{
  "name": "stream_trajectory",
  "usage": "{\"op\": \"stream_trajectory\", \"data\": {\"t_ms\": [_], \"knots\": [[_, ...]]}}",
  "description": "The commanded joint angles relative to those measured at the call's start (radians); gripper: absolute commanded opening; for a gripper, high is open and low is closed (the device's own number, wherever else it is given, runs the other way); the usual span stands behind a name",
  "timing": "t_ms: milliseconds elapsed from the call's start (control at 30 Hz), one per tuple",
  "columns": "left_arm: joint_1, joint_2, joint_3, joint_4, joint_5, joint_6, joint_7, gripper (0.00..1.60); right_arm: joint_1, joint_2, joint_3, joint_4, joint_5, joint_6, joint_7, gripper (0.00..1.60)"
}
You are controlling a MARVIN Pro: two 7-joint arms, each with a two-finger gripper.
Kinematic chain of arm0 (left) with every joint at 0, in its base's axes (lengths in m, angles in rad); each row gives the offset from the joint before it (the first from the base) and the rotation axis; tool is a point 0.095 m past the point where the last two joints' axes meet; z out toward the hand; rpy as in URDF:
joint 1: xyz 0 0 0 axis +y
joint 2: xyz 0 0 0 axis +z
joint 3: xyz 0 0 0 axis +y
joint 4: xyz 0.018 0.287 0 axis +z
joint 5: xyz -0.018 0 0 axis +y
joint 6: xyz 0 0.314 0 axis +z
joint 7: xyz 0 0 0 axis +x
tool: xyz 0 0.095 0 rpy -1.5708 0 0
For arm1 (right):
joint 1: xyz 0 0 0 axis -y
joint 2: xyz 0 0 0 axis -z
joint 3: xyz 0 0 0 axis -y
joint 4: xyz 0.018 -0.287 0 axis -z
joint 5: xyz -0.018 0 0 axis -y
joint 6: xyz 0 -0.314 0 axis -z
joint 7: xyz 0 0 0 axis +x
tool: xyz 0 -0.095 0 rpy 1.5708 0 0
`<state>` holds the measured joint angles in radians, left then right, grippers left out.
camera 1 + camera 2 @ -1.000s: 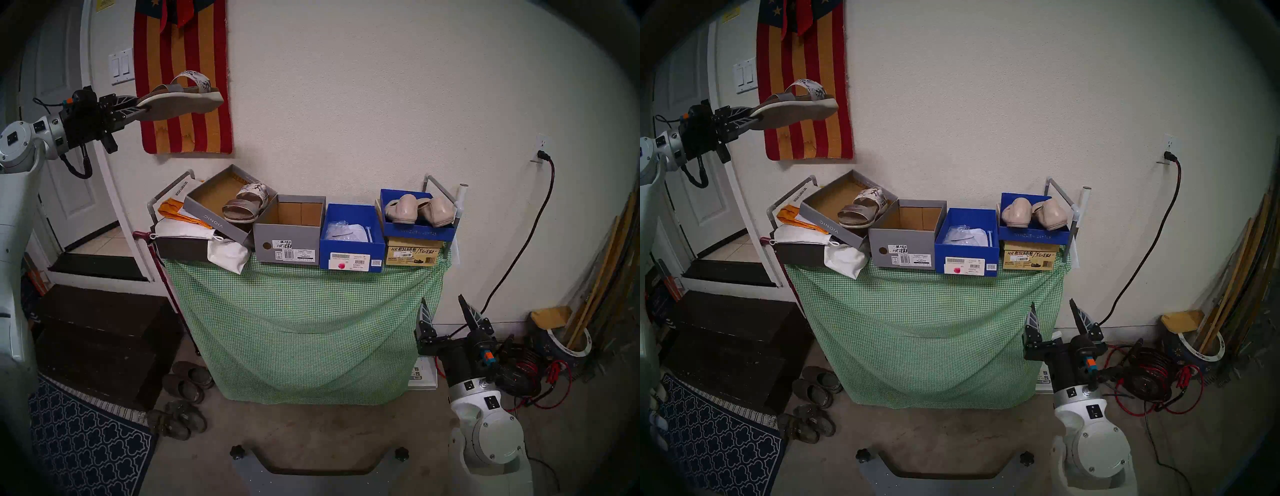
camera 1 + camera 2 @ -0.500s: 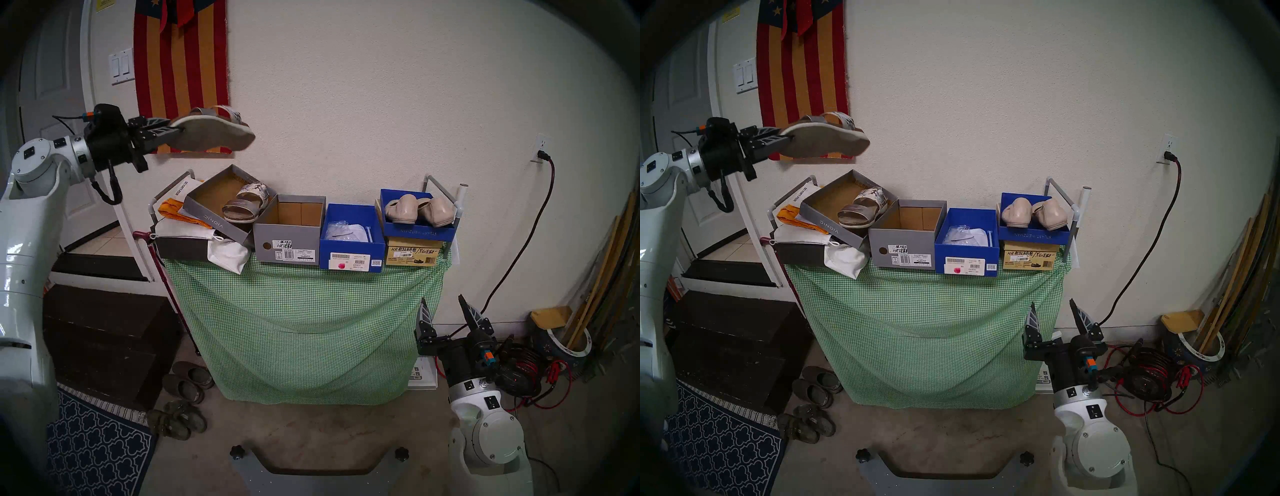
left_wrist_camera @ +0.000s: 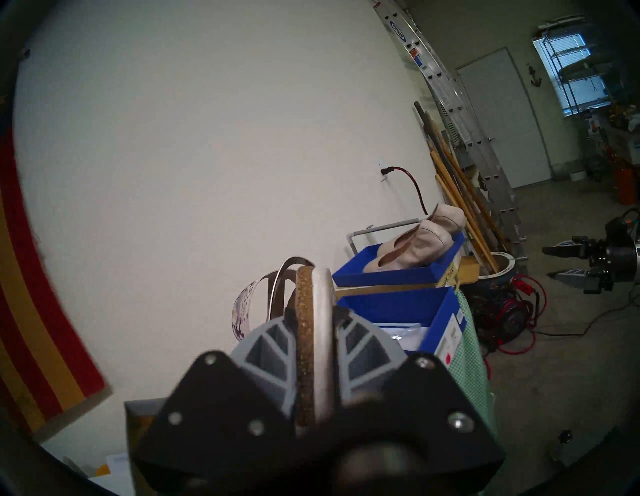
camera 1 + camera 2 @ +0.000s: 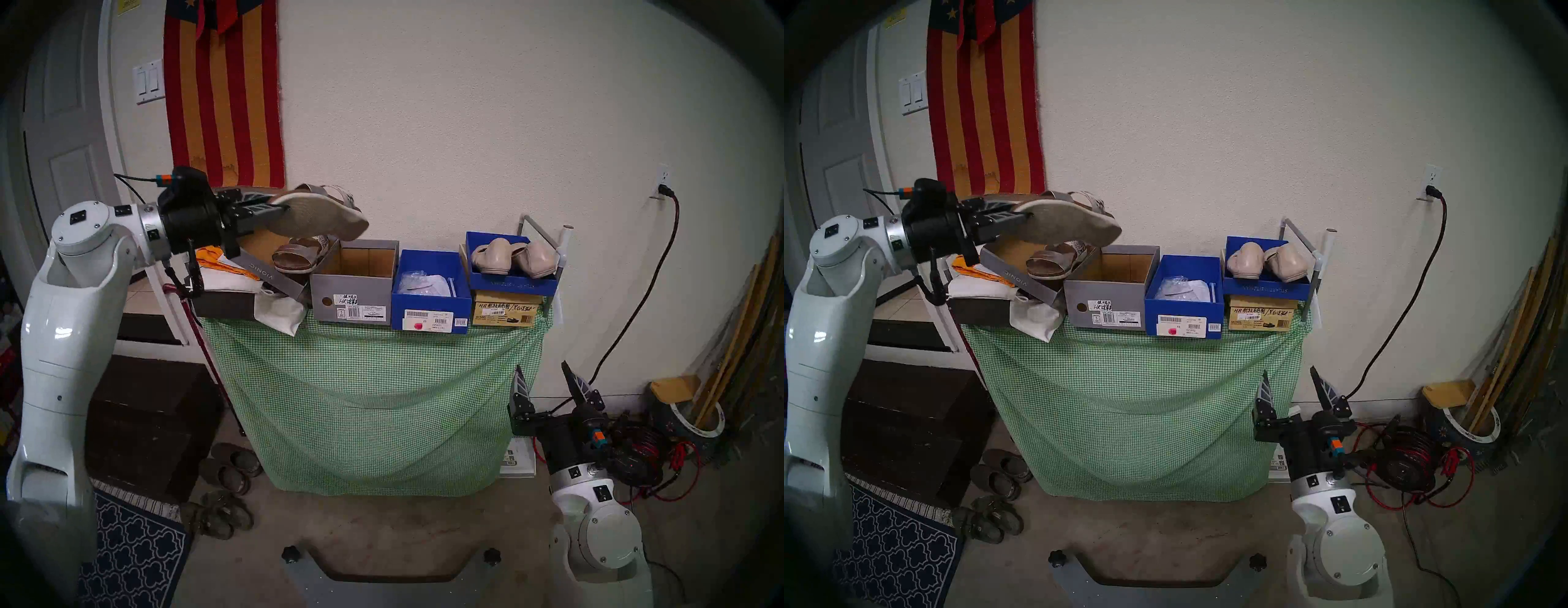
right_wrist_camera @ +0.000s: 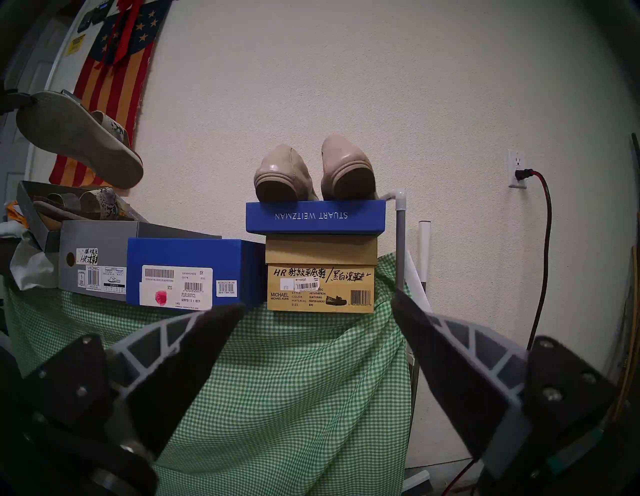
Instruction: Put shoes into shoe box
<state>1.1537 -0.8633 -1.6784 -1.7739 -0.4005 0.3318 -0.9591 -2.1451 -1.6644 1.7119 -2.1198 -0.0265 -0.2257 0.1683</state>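
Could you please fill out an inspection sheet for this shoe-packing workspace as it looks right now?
Surface: rack under green checked cloth.
Job's things: held sandal in the air; second sandal in grey lid; beige flats on blue lid; grey box open and empty.
Clutter: white bag, orange cloth.
Grippers: left gripper shut on sandal toe; right gripper open, idle.
Cables: red cord plugged into wall.
Surroundings: grey slip-ons on floor.
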Motion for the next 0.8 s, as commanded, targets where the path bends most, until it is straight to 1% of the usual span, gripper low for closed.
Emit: {"op": "stream_trajectory", "data": {"t_ms": [0,67,100,133,167,200,233,267,367,400,467,500,567,600,700,733,767], "knots": [[0.142,-0.007,-0.028,-0.149,0.13,0.028,0.149,0.0,-0.002,0.0,0.0,-0.002,0.0,0.0,0.0,1.6],[0.125,-0.022,-0.021,-0.148,0.191,0.034,0.15,0.0,-0.003,0.0,0.0,-0.003,0.0,0.0,0.0,1.6],[0.131,-0.023,-0.014,-0.166,0.217,0.042,0.19,0.0,-0.003,0.0,0.0,-0.003,0.0,0.0,0.0,1.6],[0.112,-0.031,-0.006,-0.161,0.26,0.039,0.169,0.0,-0.003,0.0,0.0,-0.003,0.0,0.0,0.0,1.6],[0.11,-0.005,0.027,-0.173,0.273,0.032,0.228,0.0,-0.003,0.0,0.0,-0.003,0.0,0.0,0.0,1.6],[0.093,-0.013,0.035,-0.17,0.31,0.029,0.207,0.0,-0.003,-0.001,0.0,-0.003,0.0,0.0,0.0,1.6],[0.078,0.001,0.062,-0.172,0.317,0.015,0.234,0.0,-0.003,-0.001,0.0,-0.003,0.0,0.0,0.0,1.6],[0.056,-0.002,0.08,-0.17,0.335,0.012,0.237,0.0,-0.003,-0.001,0.0,-0.003,0.0,0.0,0.0,1.6],[-0.007,0.009,0.145,-0.165,0.378,0.0,0.217,0.0,-0.003,0.0,0.0,-0.003,0.0,0.0,0.0,1.6],[-0.011,0.006,0.158,-0.172,0.385,-0.005,0.217,0.0,-0.003,0.0,0.0,-0.003,0.0,0.0,0.0,1.6],[-0.05,-0.001,0.2,-0.16,0.408,-0.011,0.205,0.0,-0.003,0.0,0.0,-0.003,0.0,0.0,0.0,1.6],[-0.032,0.005,0.206,-0.176,0.428,-0.028,0.212,0.0,-0.003,0.0,0.0,-0.003,0.0,0.0,0.0,1.6],[-0.075,0.0,0.256,-0.157,0.459,-0.037,0.197,0.0,-0.003,0.0,0.0,-0.003,0.0,0.0,0.0,1.6],[-0.067,-0.005,0.259,-0.163,0.469,-0.044,0.2,0.0,-0.003,0.0,0.0,-0.003,0.0,0.0,0.0,1.6],[-0.123,-0.015,0.303,-0.124,0.511,-0.059,0.186,0.0,-0.003,0.0,0.0,-0.003,0.0,0.0,0.0,1.6],[-0.104,-0.028,0.285,-0.127,0.525,-0.072,0.193,0.0,-0.003,0.0,0.0,-0.003,0.0,0.0,0.0,1.6],[-0.119,-0.031,0.291,-0.112,0.533,-0.078,0.186,0.0,-0.003,0.0,0.0,-0.003,0.0,0.0,0.0,1.6]]}}
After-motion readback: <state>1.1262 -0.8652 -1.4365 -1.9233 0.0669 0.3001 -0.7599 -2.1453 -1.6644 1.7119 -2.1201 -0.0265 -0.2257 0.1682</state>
